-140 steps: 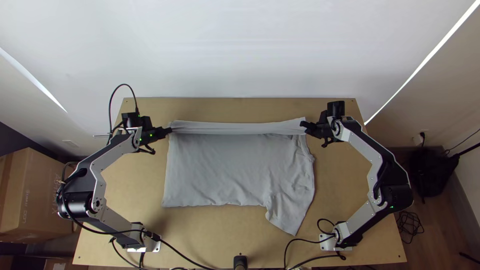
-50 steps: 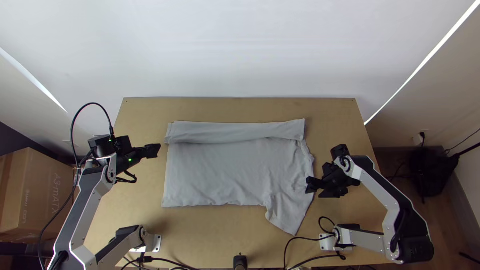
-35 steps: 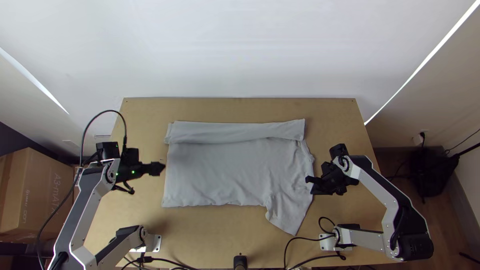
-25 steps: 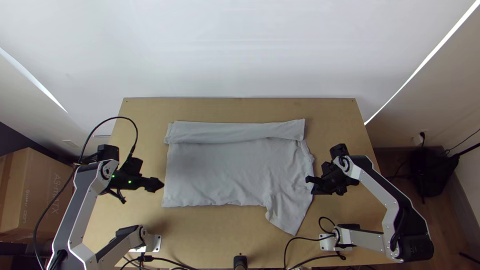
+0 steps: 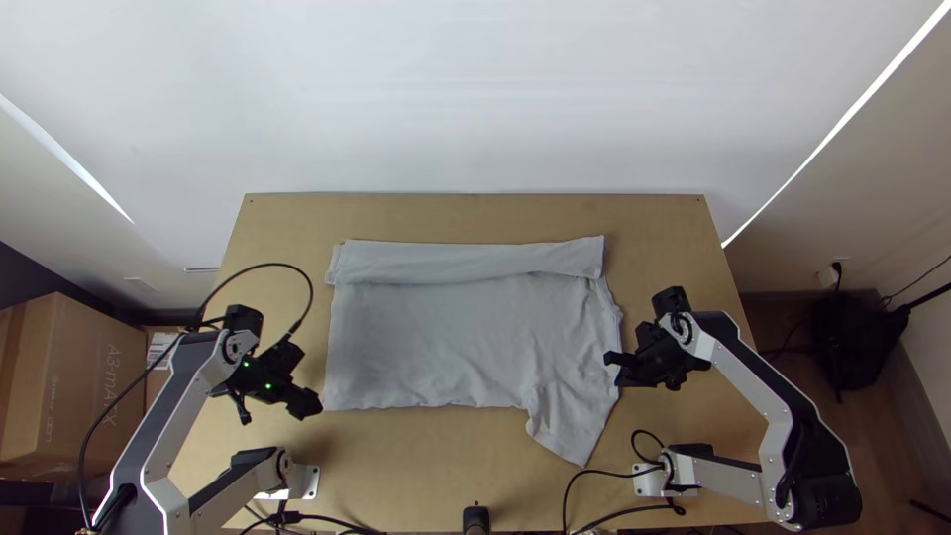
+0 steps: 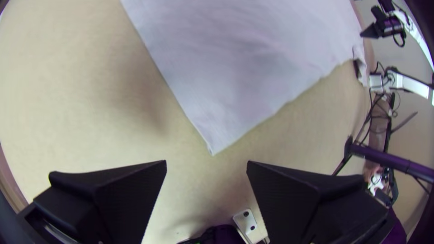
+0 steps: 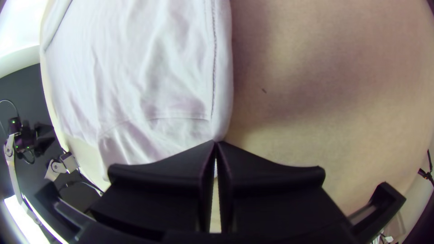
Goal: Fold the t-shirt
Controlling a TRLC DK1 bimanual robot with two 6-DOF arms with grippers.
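- The gray t-shirt point(image 5: 446, 342) lies on the wooden tabletop point(image 5: 446, 456), between the two robot arms. It is mostly flat, with little wrinkles.
- The side far from the arms' bases is folded over into one long strip point(image 5: 456, 263).
- One sleeve point(image 5: 575, 426) sticks out toward the near edge of the tabletop, on the right arm's side.
- The left end effector point(image 5: 306, 402) is by the shirt's near corner on the left arm's side. In its own wrist view, the left end effector point(image 6: 206, 163) is wide apart with nothing in it, and the shirt corner point(image 6: 214, 147) is just past the gap.
- The right end effector point(image 5: 611, 360) is at the shirt's side edge, near the sleeve. In its own wrist view, the tips of the right end effector point(image 7: 216, 142) are pressed together at the cloth's edge. I can't tell if they pinch any cloth.
- One second ago, the left one was farther up beside the shirt. It has moved down toward the near corner, and the shirt looks the same.
- A brown box point(image 5: 74, 386) is off to the side, past the left arm.
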